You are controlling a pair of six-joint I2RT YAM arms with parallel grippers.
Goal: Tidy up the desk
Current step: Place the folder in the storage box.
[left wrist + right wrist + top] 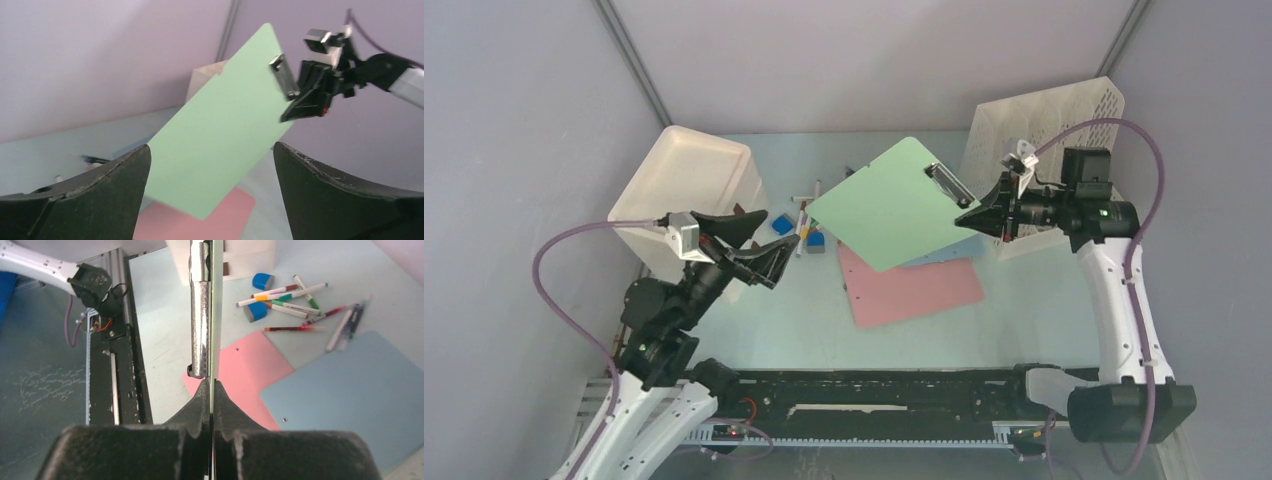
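Nearest the arms ran the black rail (874, 395) along the front of the pale green table (794, 320), which was walled in by grey panels. A bit further in, the left pincer (779, 235) hung above the table with its two fingers wide apart and nothing in them. A pink board (914, 290) lay flat in the middle, with a blue board (345, 385) partly on top of it. Above them the right pincer (959, 213) was squeezed together on the edge of a green clipboard (889, 205), just beside its metal clip, holding it tilted up in the air. To the left of that lay loose pens (290, 295) and blue erasers. At the back stood a white bin (679, 205) on the left and a white rack (1064, 110) on the right. The step looked like putting the clipboard into the rack. To do it well, the right pincer should hold tight, stand the board on its edge, line it up with a slot, and go slowly so it would not bump the rack. The left pincer could steady the loose corner.
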